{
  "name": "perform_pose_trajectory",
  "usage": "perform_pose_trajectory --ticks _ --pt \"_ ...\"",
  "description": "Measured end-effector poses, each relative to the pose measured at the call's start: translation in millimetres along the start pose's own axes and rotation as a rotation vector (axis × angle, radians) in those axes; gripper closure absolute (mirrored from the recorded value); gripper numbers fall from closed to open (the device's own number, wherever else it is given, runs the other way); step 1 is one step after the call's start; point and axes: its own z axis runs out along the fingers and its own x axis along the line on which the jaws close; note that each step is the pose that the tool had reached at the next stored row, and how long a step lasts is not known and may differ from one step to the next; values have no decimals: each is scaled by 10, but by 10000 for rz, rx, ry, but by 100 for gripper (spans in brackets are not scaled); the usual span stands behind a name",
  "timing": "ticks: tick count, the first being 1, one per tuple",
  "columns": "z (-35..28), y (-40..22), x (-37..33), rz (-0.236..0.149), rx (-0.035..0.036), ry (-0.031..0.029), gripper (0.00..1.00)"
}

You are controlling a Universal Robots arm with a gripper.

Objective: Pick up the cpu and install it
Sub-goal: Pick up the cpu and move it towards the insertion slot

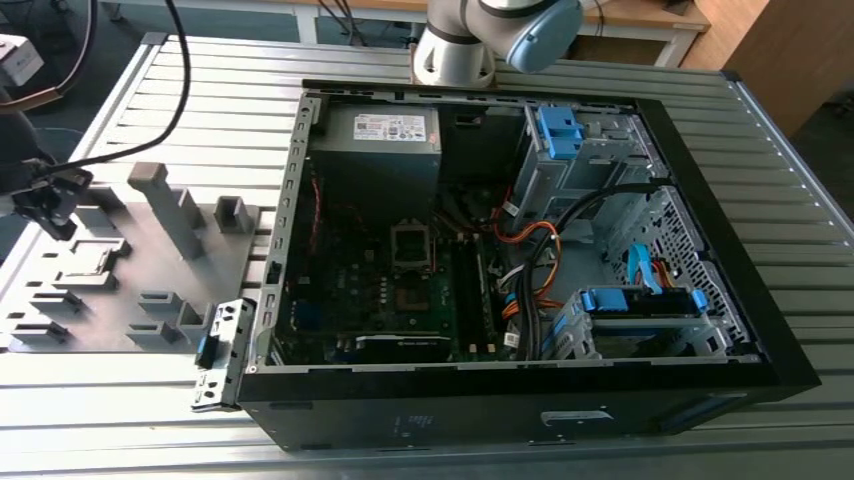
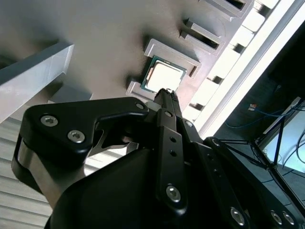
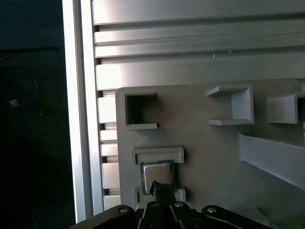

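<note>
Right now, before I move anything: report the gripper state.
Gripper: shut; it is close to the cpu, which lies in its slot on the tray.

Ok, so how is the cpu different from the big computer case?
The cpu is a tiny flat square; the computer case is a big box. The cpu's top is silver; the case is black. The cpu lies in a grey tray; the case lies open, full of cables. Both are lying flat.
</note>
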Motion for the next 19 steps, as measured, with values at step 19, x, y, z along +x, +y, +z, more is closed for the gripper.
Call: perform_pose_trajectory --ticks 19 --pt "263 -2 8 -376 48 9 89"
